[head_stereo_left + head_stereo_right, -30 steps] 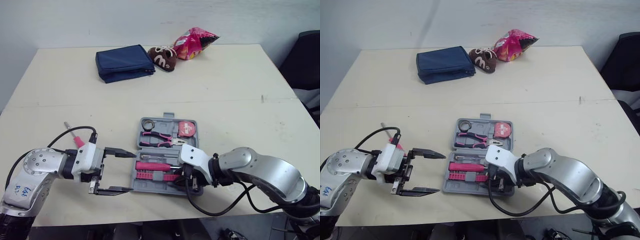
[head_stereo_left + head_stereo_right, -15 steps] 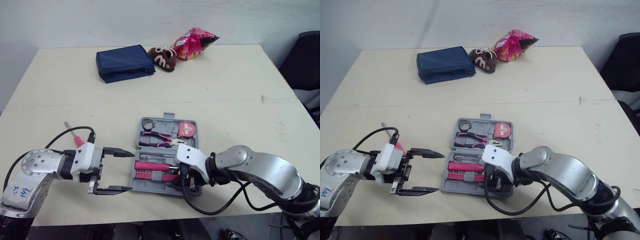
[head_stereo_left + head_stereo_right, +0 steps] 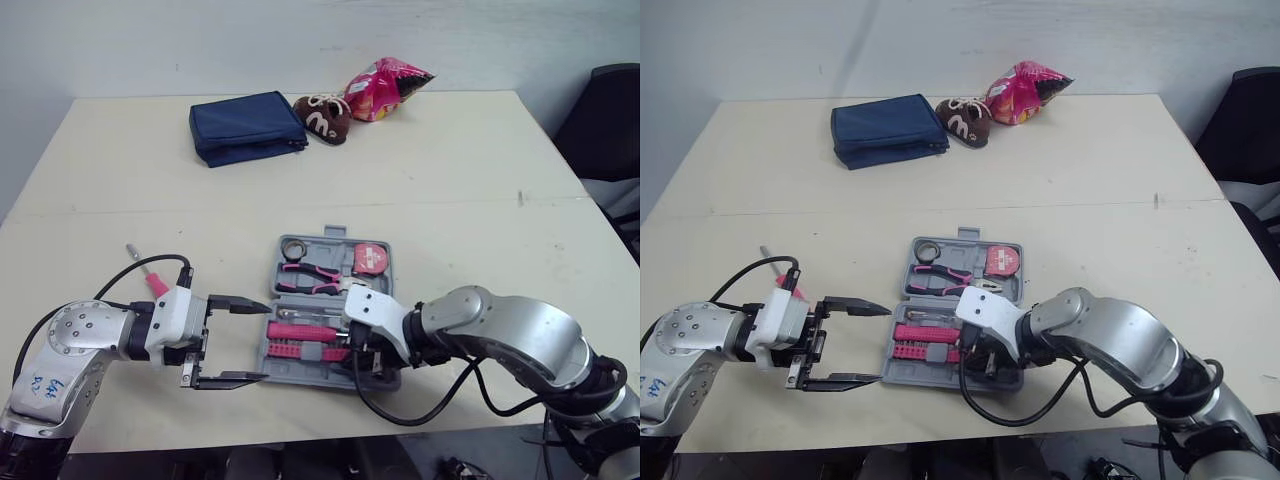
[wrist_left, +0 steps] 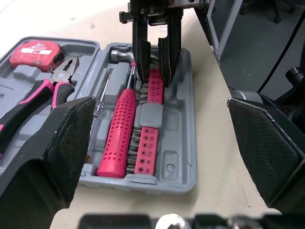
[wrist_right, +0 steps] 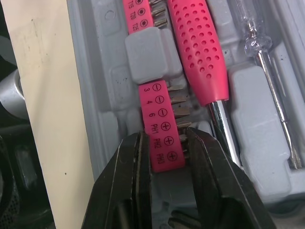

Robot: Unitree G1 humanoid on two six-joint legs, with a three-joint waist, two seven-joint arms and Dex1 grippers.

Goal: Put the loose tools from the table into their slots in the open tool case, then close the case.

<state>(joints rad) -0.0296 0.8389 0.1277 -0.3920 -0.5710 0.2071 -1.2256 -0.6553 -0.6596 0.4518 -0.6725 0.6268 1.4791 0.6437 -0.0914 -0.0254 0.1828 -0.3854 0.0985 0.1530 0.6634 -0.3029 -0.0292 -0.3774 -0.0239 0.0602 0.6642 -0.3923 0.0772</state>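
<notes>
1. The right gripper (image 5: 164, 143) pinches one end of the bit strip (image 5: 155, 107), seated in the tool case (image 4: 186, 143)
2. The left gripper (image 3: 262, 342) gapes wide, empty, beside the case
3. The strip looks light, stiff and slick; its flat sides suit gripping

Pale beige desk (image 3: 450, 190), one seam running across it. Far side, in a row: folded navy blue fabric pouch (image 3: 245, 127), brown white-laced shoe, and shiny pink snack bag (image 3: 388, 84) touching it. Near edge: open grey plastic tool case (image 3: 336, 233). Left of it, well apart, lies a loose pink-handled screwdriver (image 3: 148, 272).
</notes>
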